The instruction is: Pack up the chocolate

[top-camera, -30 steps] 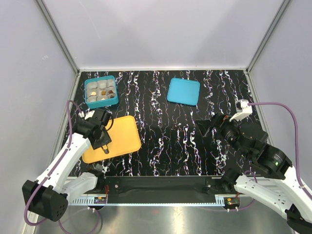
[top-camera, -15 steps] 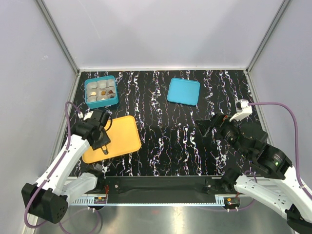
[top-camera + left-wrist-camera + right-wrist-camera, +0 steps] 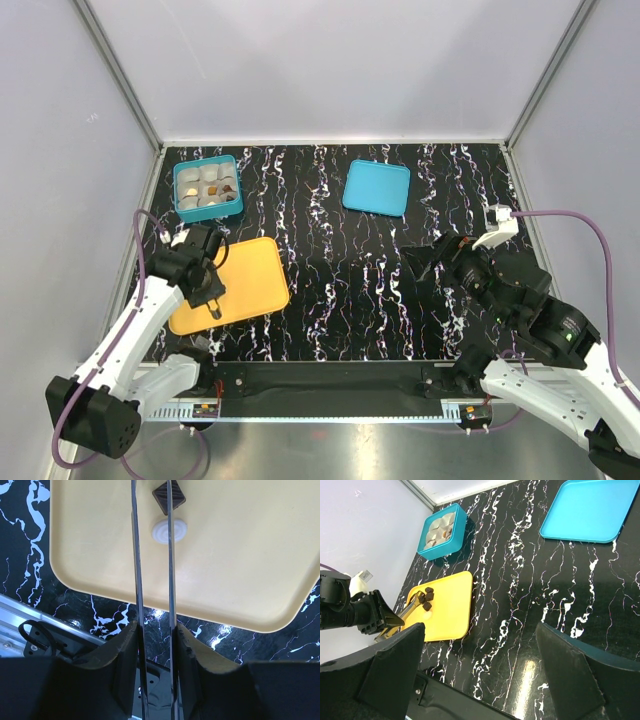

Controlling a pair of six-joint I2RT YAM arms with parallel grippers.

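Note:
My left gripper (image 3: 205,285) (image 3: 156,630) is shut on thin metal tweezers (image 3: 136,555) and hovers over the near left part of the orange tray (image 3: 255,275) (image 3: 240,555). The tweezer blades stand slightly apart with a dark chocolate at their tips. A dark brown chocolate (image 3: 168,495) lies on the tray short of the tips, under the right blade. A cream-white round chocolate (image 3: 169,531) lies just before it. The right wrist view shows a few dark pieces (image 3: 427,600) by the tweezer tip. My right gripper (image 3: 440,262) (image 3: 480,630) is open and empty above the table's right side.
A teal box (image 3: 180,195) (image 3: 427,552) with pale compartments holding several pieces stands at the back left, beyond the tray. A flat teal lid (image 3: 376,187) (image 3: 587,510) lies at the back middle. The side wall stands close to the left arm.
My left gripper has shifted slightly to the left over the tray. The right arm has not moved.

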